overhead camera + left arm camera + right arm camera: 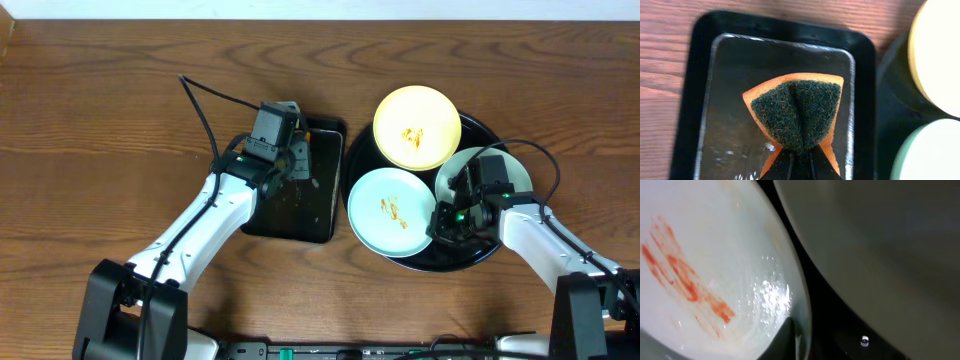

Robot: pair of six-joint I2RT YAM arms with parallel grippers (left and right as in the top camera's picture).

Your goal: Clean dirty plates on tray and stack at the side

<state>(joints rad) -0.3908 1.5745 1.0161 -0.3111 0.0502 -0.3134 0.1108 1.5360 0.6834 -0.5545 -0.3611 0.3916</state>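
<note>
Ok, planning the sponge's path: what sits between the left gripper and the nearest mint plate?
Only the right rim of the rectangular tray and the left rim of the round tray; nothing else stands there, as the overhead view shows.

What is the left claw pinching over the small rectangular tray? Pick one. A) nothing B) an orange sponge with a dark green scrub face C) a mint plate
B: the left wrist view shows the left claw pinching the folded sponge, green face up, over the rectangular tray.
</note>
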